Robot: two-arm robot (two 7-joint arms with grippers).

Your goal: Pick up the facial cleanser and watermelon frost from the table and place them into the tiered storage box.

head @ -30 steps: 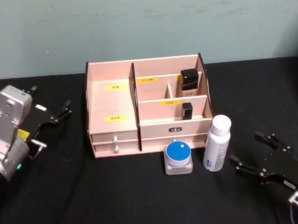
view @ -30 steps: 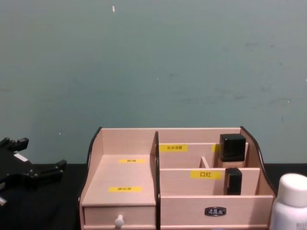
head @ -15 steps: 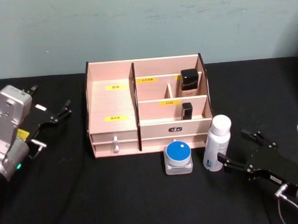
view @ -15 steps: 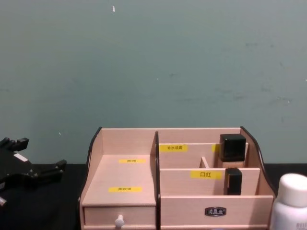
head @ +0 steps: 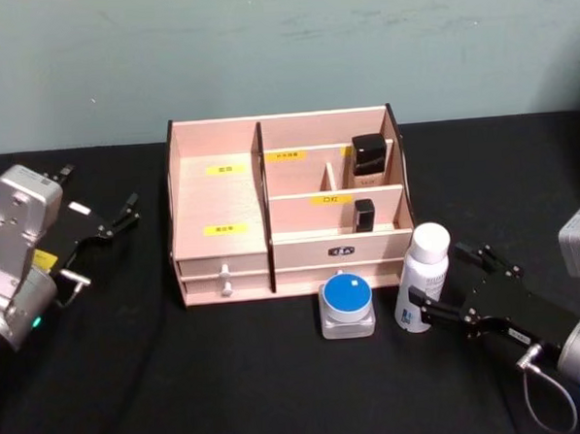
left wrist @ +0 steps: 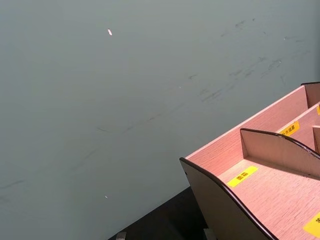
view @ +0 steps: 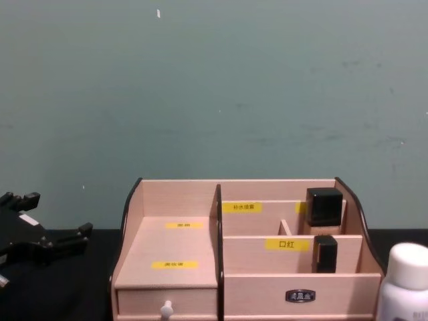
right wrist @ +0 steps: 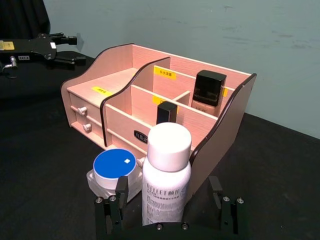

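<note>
- The black tabletop point(head: 230, 376) fills the lower two thirds of the head view, under a pale green wall.
- The tiered storage box point(head: 216, 197) sits at the centre of the frame. It is pale wood with dark-edged curved sides, yellow labels on its stepped compartments and a small white drawer knob point(head: 225, 275). Its long axis runs left to right across the frame, and its drawer front faces the bottom edge.
- My right pincer point(head: 439, 284) reaches in from the lower right, low over the tabletop. Its black fingers are spread wide, one on each side of the facial cleanser, and in the right wrist view a gap shows on both sides.
- My left pincer point(head: 99, 188) sits at the left edge, well apart from the box, fingers spread and holding nothing.
- The facial cleanser point(head: 422, 278) is a white cylinder with a rounded white cap and dark print on its body. It stands upright, long axis vertical and cap up, just in front of the box's right front corner.
- The watermelon frost point(head: 347, 303) is a squat jar with a pale squarish base and a round blue lid. It rests flat with the lid facing up, just left of the cleanser and close to the box front.
- Two black-capped bottles stand upright in the right compartments: the larger bottle point(head: 369, 159) behind, the smaller bottle point(head: 365, 213) in front.
</note>
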